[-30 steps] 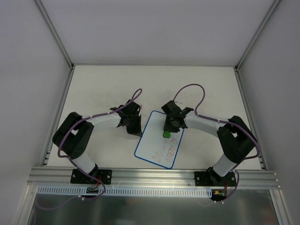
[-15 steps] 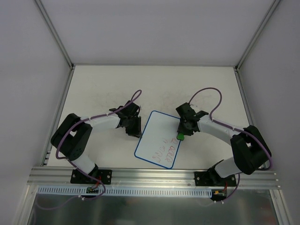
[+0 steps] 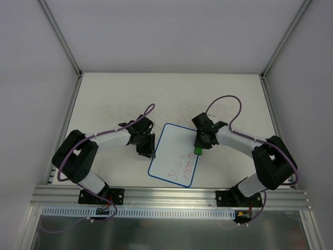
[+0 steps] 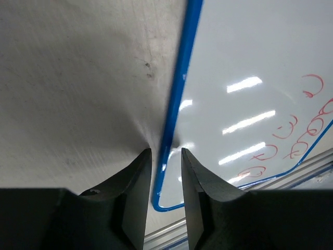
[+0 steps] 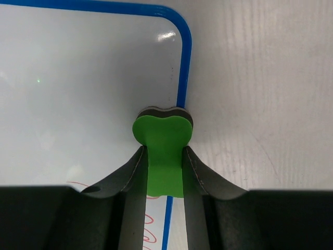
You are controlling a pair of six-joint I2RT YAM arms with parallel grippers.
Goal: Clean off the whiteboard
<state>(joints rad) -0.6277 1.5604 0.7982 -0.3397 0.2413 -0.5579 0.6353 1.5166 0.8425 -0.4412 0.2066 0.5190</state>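
Note:
The whiteboard (image 3: 174,148) lies tilted on the table between the arms, white with a thin blue rim. Red scribbles (image 3: 183,169) cover its near end, and its far part is blank. My left gripper (image 3: 147,151) stands at the board's left edge. In the left wrist view its fingers (image 4: 136,182) are slightly apart, open, with the blue rim (image 4: 179,88) running through the gap of the left gripper (image 4: 166,156). My right gripper (image 5: 163,150) is shut on the green bone-shaped eraser (image 5: 161,130), which rests on the right rim of the whiteboard (image 5: 78,78). From above, the eraser (image 3: 197,150) shows at the board's right edge.
The white tabletop (image 3: 114,99) carries faint smudges around the board. An aluminium rail (image 3: 166,195) runs along the near edge with both arm bases on it. Grey walls and metal posts close in the table's left, right and far sides.
My right gripper carried the eraser from the board's middle out to its right edge. My left gripper's fingers have parted around the board's left rim.

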